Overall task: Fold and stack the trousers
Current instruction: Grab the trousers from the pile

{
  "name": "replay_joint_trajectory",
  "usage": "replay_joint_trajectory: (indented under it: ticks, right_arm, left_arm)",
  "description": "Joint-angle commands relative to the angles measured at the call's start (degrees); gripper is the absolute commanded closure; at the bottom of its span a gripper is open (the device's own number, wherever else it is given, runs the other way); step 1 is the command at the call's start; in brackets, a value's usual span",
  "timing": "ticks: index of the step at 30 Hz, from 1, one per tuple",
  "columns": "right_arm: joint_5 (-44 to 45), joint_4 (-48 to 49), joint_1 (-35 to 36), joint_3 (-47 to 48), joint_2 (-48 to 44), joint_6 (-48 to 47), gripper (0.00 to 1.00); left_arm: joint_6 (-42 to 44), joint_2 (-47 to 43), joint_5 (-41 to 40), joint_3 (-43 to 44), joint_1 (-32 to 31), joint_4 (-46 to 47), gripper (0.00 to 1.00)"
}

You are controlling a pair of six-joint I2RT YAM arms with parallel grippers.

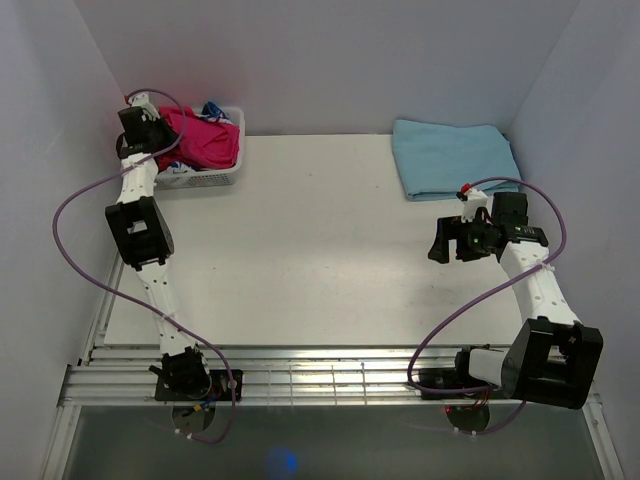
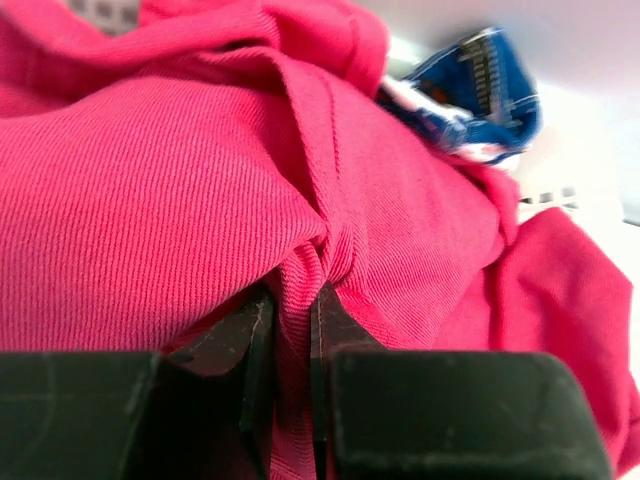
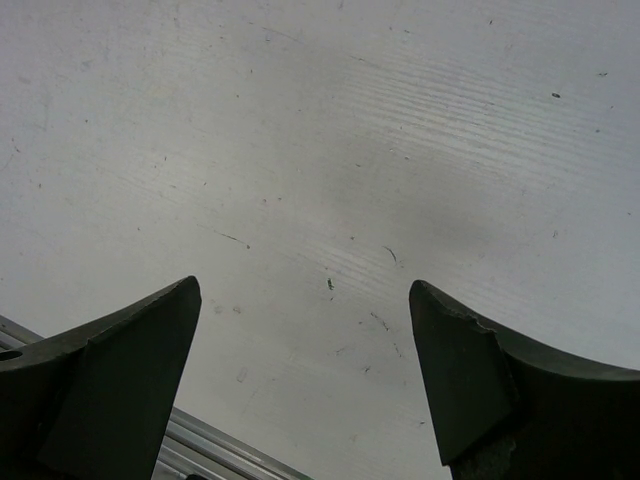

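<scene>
Pinching a fold of the trousers (image 2: pixel 170 190), the left gripper (image 2: pixel 290 305) reaches into the white basket (image 1: pixel 203 181) at the far-left corner; the right gripper (image 3: pixel 302 290) hangs wide open above the surface (image 1: pixel 300 250).

Two white arms on show, left arm (image 1: pixel 158 288) and right arm (image 1: pixel 535 290), each with chunky black joint housings; purple cables (image 1: pixel 57 215) loop off both; a small red tab (image 1: pixel 464 190) sits by the right hand (image 1: pixel 440 243), whose fingers (image 3: pixel 120 370) are matte black wedges, edges slightly chipped
</scene>
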Motion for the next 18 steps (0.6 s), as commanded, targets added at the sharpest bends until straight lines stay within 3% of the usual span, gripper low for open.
replay_joint_trajectory:
  ticks: [1, 7, 12, 18]
  right_arm:
    - [-0.54, 0.00, 0.24, 2.37, -0.58, -0.70, 0.10]
    - [-0.89, 0.27, 0.24, 2.63, -1.55, -0.88, 0.10]
    - [-1.15, 0.44, 0.24, 2.90, -2.60, -0.79, 0.10]
    - [-1.06, 2.20, 0.24, 2.81, -4.01, -1.67, 0.10]
  left_arm:
    - [-0.92, -2.64, 9.63, 2.39, -1.55, 9.44, 0.99]
    - [-8.39, -11.94, 17.99, -0.69, -1.56, 22.97, 1.00]
    - [-17.43, -15.03, 20.99, 5.36, -1.73, 28.16, 1.00]
    - [-22.20, -20.82, 21.26, 9.68, -3.57, 33.08, 1.00]
